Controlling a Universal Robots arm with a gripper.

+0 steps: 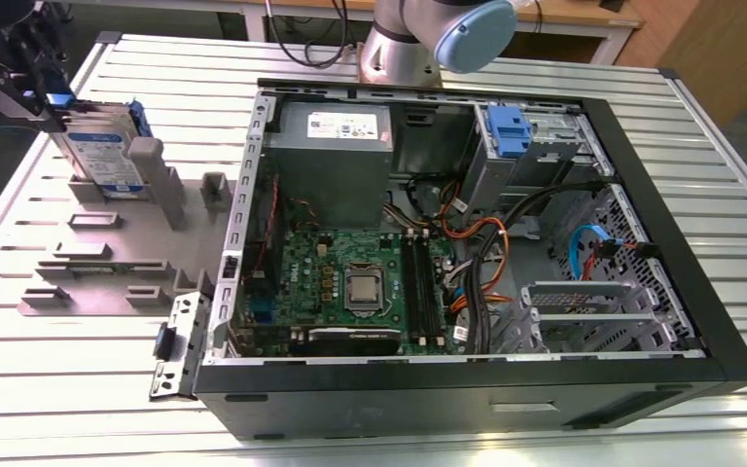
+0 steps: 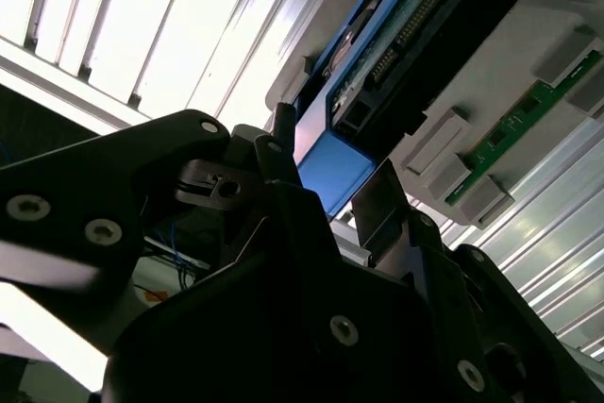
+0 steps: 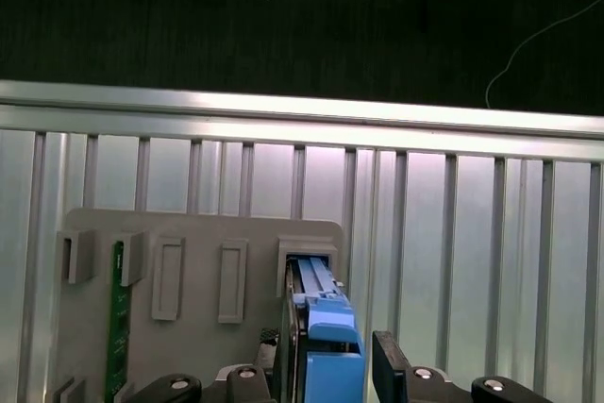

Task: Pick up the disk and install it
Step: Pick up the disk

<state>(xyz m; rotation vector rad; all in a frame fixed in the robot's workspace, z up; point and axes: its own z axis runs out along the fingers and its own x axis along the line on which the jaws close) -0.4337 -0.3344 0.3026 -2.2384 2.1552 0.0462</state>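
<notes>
Between the parted jaws, the upright disk [image 3: 331, 358].

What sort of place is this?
Probably a robotics lab bench for computer assembly: a robot arm, a slotted aluminium table bearing an open desktop computer case, and a hard drive standing in a grey holder block.

- The arm [image 1: 400, 53] is showing in the exterior view as a smooth silver-grey metal tube.
- A round, light-blue joint cap [image 1: 475, 34] is sitting at the tube's upper end.
- In the second wrist view, the gripper [image 2: 326, 172] is appearing as matte black, angular, linked plates.
- Round silver screws [image 2: 28, 207] are dotting its black housing in both wrist views.
</notes>
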